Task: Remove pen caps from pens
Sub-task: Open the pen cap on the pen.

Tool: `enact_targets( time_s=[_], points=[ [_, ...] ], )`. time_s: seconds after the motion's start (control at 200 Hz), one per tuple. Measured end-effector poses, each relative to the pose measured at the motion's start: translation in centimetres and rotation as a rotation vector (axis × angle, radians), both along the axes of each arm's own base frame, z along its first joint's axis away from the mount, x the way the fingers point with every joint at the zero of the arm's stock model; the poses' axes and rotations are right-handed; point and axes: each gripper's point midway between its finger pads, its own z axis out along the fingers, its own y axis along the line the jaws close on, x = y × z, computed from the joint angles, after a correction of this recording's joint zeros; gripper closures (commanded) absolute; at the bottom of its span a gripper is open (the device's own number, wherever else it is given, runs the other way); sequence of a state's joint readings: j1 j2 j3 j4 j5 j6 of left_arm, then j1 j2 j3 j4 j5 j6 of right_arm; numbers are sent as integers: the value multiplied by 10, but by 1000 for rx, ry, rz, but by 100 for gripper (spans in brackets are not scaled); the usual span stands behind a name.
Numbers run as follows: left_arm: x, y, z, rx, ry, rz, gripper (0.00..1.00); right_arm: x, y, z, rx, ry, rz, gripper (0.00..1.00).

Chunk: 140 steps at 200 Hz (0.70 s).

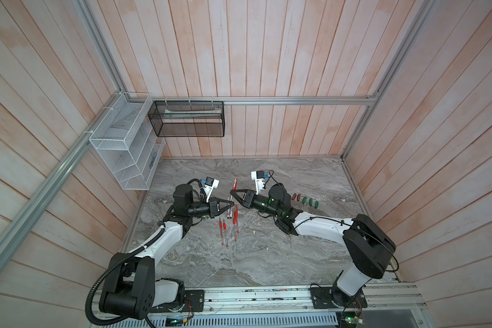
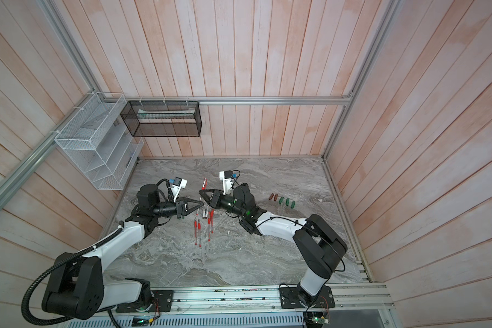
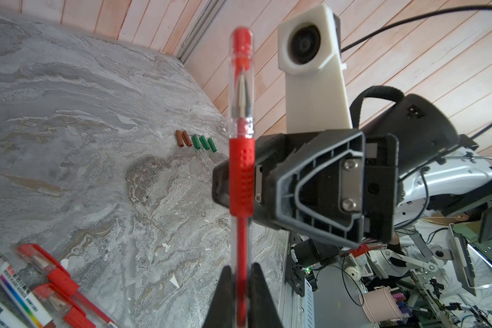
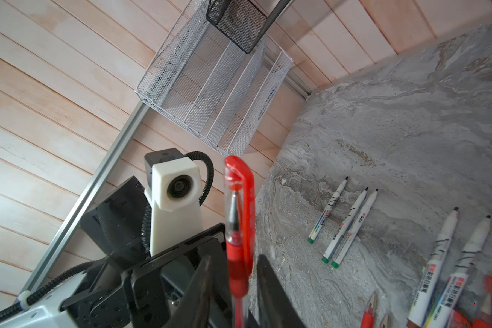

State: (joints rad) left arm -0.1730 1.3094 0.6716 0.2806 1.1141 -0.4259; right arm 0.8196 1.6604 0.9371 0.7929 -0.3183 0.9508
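The slim clear-barrelled pen (image 3: 241,241) with its red dimpled grip sleeve (image 3: 240,170) hung above the grey marbled surface (image 3: 97,170) between the two tools, its clear, red-tipped cap (image 3: 241,85) seated on the point. It looked light and stiff, the bare barrel smooth and likely slippery, the sleeve the surer hold; the cap probably wanted a pinch on its body, off the thin red clip (image 4: 250,215), and a straight pull. The left tool (image 3: 241,266) was clamped on the barrel past the sleeve, away from the cap. The right tool (image 4: 234,257) stood narrowly parted around the sleeve, a gap at each side. Beneath lay more red pens (image 3: 58,277), uncapped white markers (image 4: 345,224) and a row of brown and green caps (image 3: 195,140).
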Motion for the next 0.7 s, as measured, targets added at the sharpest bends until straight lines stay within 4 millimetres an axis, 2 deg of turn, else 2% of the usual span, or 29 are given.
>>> enact_targets(
  time_s=[0.105,0.31,0.425,0.58,0.7],
  points=[
    [-6,-1,-3,-5,13,-18,100,8,-12,8,15,-11,-30,59],
    [-23,-7,0,-41,10,-82,100,24,-29,25,57,-53,-75,59],
    [-29,-11,3,-58,24,-110,100,24,-29,28,66,-63,-70,60],
    [-32,-11,5,-73,17,-120,100,18,-26,36,93,-85,-33,66],
    [-32,-11,6,-76,27,-118,100,14,-22,33,98,-80,-4,67]
  ],
)
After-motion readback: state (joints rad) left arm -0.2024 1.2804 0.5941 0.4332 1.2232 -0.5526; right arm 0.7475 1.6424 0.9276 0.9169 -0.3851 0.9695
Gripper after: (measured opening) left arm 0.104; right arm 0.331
